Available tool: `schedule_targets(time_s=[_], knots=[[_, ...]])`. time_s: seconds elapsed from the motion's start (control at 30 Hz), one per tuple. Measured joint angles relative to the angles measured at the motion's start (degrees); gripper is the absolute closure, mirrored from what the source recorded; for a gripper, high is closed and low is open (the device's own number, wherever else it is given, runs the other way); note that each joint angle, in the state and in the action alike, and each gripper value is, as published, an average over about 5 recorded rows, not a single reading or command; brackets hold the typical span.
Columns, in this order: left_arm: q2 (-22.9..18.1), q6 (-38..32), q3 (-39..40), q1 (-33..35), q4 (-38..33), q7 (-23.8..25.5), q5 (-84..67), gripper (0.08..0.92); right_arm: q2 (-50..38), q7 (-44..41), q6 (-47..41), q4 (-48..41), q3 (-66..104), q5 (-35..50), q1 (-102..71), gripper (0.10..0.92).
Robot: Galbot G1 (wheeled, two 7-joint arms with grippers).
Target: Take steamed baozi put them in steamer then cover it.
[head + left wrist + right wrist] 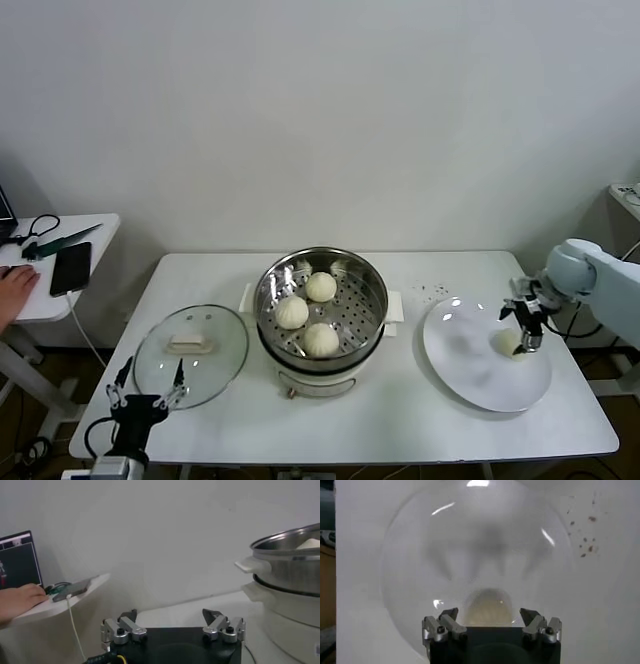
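Three cream-white baozi (320, 287) lie on the perforated tray of the shiny steel steamer (370, 322) at the table's middle. A fourth baozi (507, 342) lies on the flat white plate (470, 370) at the right; it also shows in the right wrist view (488, 607). My right gripper (527, 328) is open just above this bun, its fingers (450, 616) on either side and apart from it. My left gripper (148, 392) is open and empty at the table's front left edge, beside the glass lid (190, 352). The steamer (290, 575) shows in the left wrist view.
A side table (60, 270) at the far left holds a phone (71, 267), cables and a person's hand (15, 290). Dark crumbs (432, 292) dot the table behind the plate.
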Motion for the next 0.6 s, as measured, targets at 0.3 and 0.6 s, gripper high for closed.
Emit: schedule_targets(time_s=[0.3,0.6], knots=[[-0.19,-0.08,-0.11,0.31,0.27,-0.01,0.22,0.177,1.92,-0.25,2.13,-5.22,5.87,-4.00,-4.54,0.203],[-0.48,-0.25,-0.17,0.58,0.50,-0.01,0.54,0.177,4.74,-0.43,3.62,-9.27,8.27,-6.23,-6.01,0.203]])
